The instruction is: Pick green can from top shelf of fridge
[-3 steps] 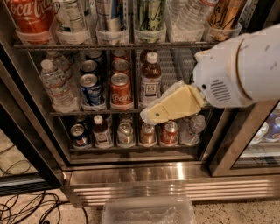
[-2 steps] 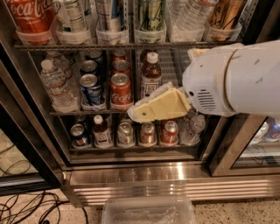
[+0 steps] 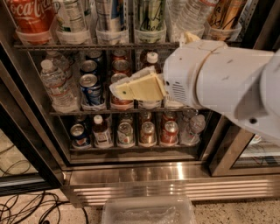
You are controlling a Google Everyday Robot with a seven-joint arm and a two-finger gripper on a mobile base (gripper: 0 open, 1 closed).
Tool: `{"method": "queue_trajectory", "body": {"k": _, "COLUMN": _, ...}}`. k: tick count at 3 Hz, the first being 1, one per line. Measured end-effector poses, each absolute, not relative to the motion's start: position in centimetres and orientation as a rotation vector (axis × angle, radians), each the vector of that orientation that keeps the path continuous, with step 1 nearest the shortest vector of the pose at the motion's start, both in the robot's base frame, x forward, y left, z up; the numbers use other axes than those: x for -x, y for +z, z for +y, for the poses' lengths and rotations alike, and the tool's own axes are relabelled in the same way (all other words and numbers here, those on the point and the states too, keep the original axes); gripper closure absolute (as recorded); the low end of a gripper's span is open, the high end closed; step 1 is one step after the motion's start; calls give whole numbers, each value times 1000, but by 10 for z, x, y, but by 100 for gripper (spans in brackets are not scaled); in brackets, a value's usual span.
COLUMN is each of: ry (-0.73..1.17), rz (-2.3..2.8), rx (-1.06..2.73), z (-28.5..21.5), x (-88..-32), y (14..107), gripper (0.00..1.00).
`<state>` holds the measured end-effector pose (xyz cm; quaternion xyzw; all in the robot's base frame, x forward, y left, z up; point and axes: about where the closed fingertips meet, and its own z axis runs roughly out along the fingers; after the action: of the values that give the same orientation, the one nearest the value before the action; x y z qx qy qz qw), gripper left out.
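The green can [image 3: 150, 15], tall and pale silvery-green with dark streaks, stands in a clear cup on the top shelf [image 3: 87, 45] of the fridge [image 3: 175, 175], near the top middle of the view. My gripper [image 3: 131, 89], cream-coloured on a big white arm [image 3: 218, 83], hangs in front of the middle rack. It is below the green can and slightly to its left, apart from it, and covers a red can and a brown bottle behind it.
A red Coca-Cola can [image 3: 28, 15], a bottle and other cans share the top shelf, with a tan-orange can [image 3: 225, 13] at the right. Lower racks hold water bottles [image 3: 54, 83], a blue can [image 3: 91, 87] and red cans. A clear plastic tray [image 3: 148, 212] and cables [image 3: 26, 205] lie on the floor.
My arm and gripper have moved left and up, from beside the lower right of the middle rack to in front of its centre, closer to the top shelf.
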<state>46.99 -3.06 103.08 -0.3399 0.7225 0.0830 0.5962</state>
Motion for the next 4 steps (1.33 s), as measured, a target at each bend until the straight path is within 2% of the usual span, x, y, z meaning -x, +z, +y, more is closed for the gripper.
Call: {"method": "queue_trajectory", "body": {"k": 4, "ry": 194, "rz": 1665, "rx": 619, "z": -32, "x": -490, "y": 1041, "gripper": 0}}
